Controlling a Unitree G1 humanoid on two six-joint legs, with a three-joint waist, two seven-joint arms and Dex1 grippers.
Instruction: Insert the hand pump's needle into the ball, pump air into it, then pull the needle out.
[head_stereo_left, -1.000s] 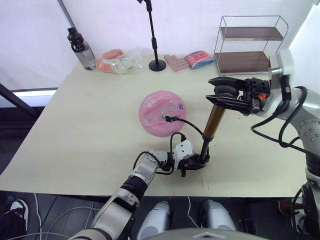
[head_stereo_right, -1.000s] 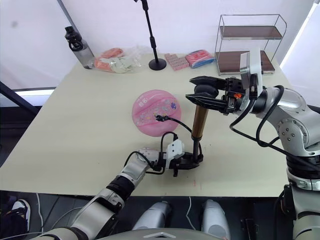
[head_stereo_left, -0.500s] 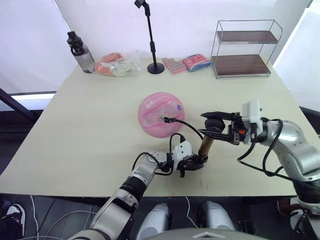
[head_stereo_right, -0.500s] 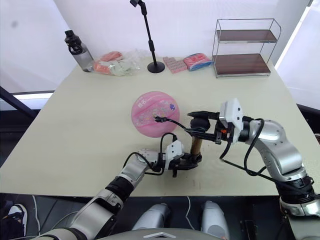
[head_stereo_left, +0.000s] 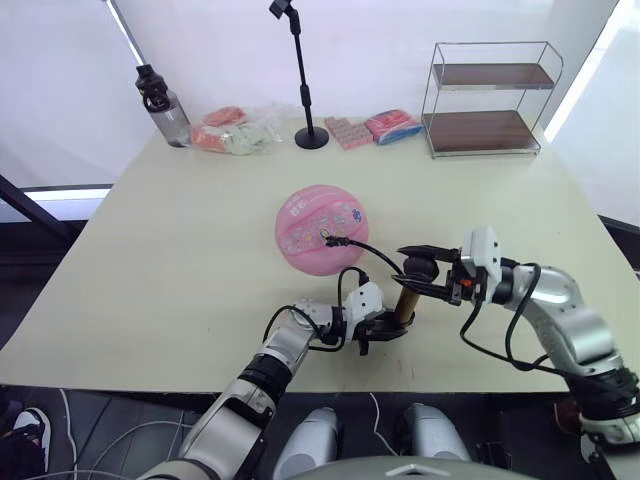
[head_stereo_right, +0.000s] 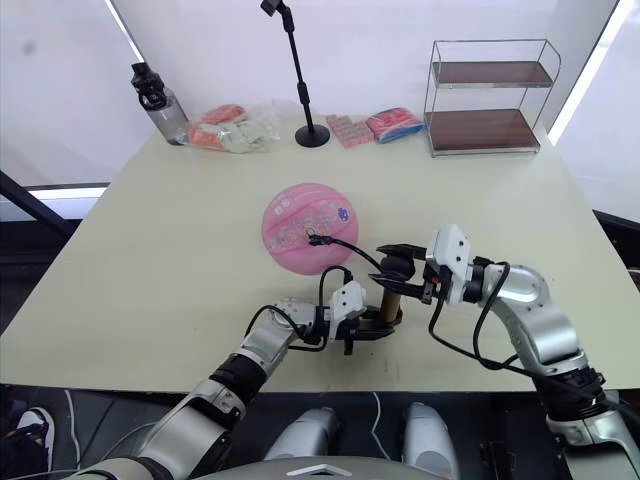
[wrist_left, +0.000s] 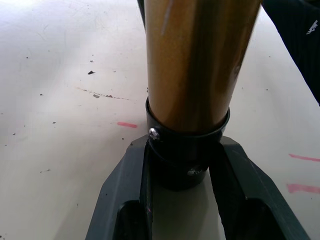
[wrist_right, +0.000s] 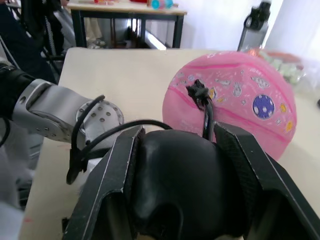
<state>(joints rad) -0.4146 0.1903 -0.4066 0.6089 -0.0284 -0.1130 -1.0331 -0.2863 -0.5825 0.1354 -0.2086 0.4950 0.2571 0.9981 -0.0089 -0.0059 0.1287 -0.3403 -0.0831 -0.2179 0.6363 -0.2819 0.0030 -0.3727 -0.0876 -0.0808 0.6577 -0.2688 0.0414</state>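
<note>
**Pump handle pressed low, needle seated in ball**

The hand pump (head_stereo_left: 405, 300) is standing upright near the front edge of the table (head_stereo_left: 180, 260), only a short stretch of its gold barrel showing. The left gripper (head_stereo_left: 385, 325) is clamping its two fingers (wrist_left: 137, 200) against the black base cap, touching it on both sides. The right gripper (head_stereo_left: 420, 270) is gripping the black T-handle (wrist_right: 175, 185) from both sides, fingers closed onto it, sitting low over the barrel. The thin black hose (head_stereo_left: 375, 255) is arcing from the pump base up to the ball (head_stereo_left: 322, 228), which is resting round on the table just behind the pump. The needle fitting (wrist_right: 198, 91) is sitting on the ball's sticker face; the pin itself is hidden
</note>
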